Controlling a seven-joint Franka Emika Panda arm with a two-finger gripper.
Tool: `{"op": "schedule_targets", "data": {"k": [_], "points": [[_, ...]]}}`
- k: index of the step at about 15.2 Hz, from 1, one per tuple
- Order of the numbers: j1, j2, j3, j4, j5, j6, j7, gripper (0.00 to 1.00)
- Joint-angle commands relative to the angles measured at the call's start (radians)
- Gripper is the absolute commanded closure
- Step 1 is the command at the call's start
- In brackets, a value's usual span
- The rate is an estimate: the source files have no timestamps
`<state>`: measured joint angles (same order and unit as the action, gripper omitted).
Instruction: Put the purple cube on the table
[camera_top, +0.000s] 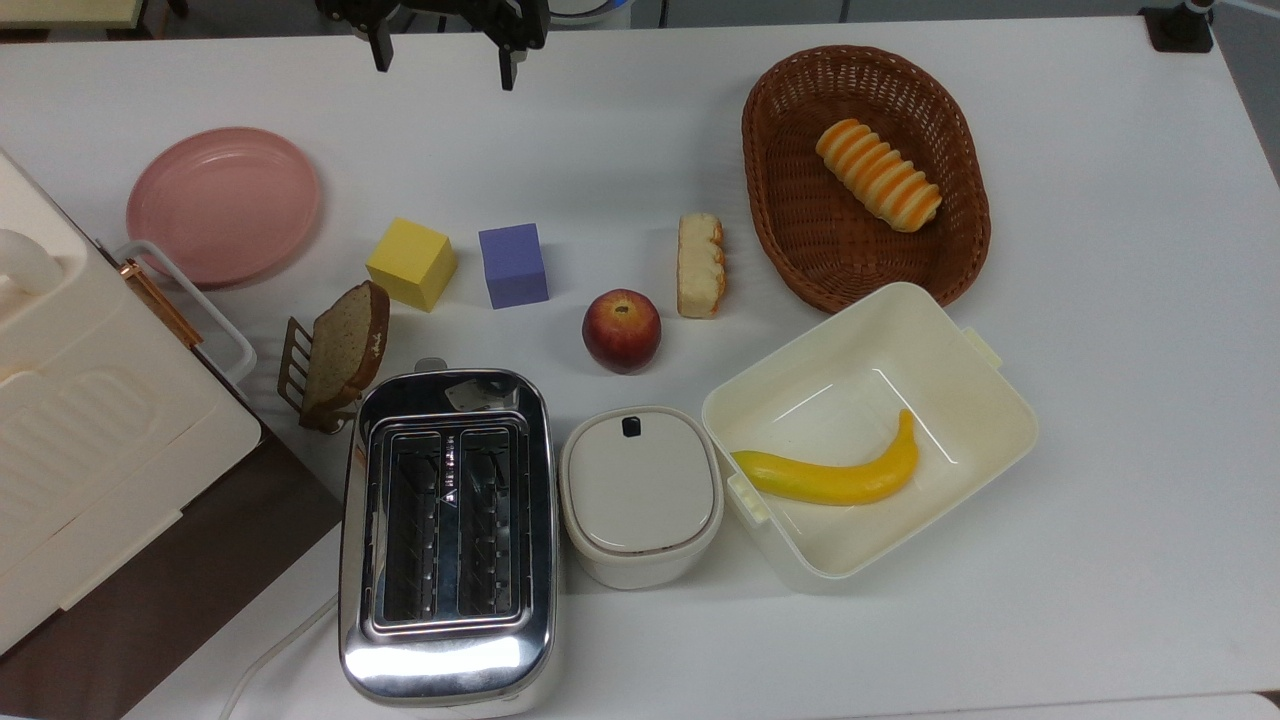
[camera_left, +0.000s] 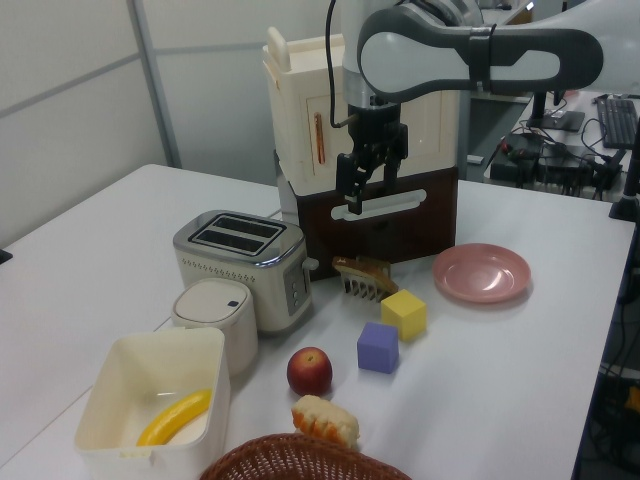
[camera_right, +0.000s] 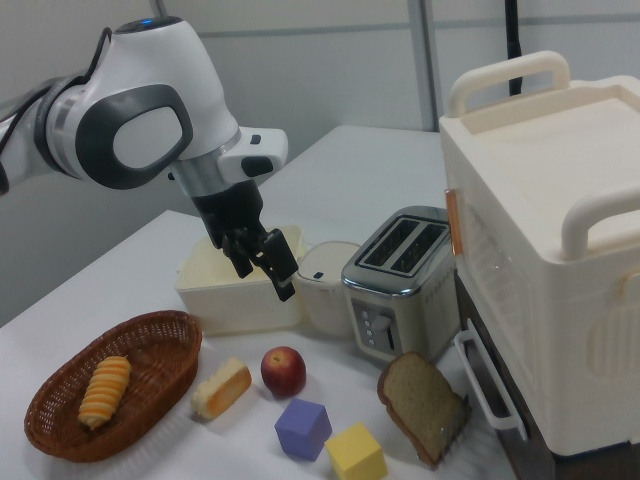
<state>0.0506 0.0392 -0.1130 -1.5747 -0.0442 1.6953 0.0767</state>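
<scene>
Basket (camera_top: 960, 250), brown wicker, sits at the top view's right and holds one striped bread roll (camera_top: 878, 174). Just below it in the top view is my open cream box (camera_top: 985, 400), with a banana (camera_top: 830, 472) lying on its floor. Beside the box stands a small white pot (camera_top: 640, 495) with its lid on, so I cannot tell what is inside, and next to that the toaster (camera_top: 447, 535), both slots bare. A little rack (camera_top: 293, 372) by the toaster holds a slice of brown bread (camera_top: 345, 345) upright. The pink plate (camera_top: 222, 203) carries nothing. My gripper (camera_top: 444, 62) hangs high at the top view's upper edge, fingers spread apart and holding nothing; in the left view it (camera_left: 365, 185) is in front of the tall cream cabinet (camera_left: 300, 110), and in the right view it (camera_right: 262, 270) hovers above the box. The purple cube (camera_top: 513, 265) rests on the table (camera_top: 1100, 250), well apart from me, between the yellow cube (camera_top: 411, 263) and the apple (camera_top: 621, 330), touching neither. In the left view the purple cube (camera_left: 378, 347) sits just in front of the yellow one. A piece of bread (camera_top: 700, 264) lies loose on the table between the apple and the basket.
</scene>
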Motion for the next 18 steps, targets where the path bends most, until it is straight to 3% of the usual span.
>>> {"op": "schedule_targets", "data": {"k": [1,18], "points": [[0.044,-0.007,-0.051,0.005,0.012,-0.028,-0.020,0.00],[0.032,-0.009,-0.051,0.007,0.017,-0.026,-0.020,0.00]]}}
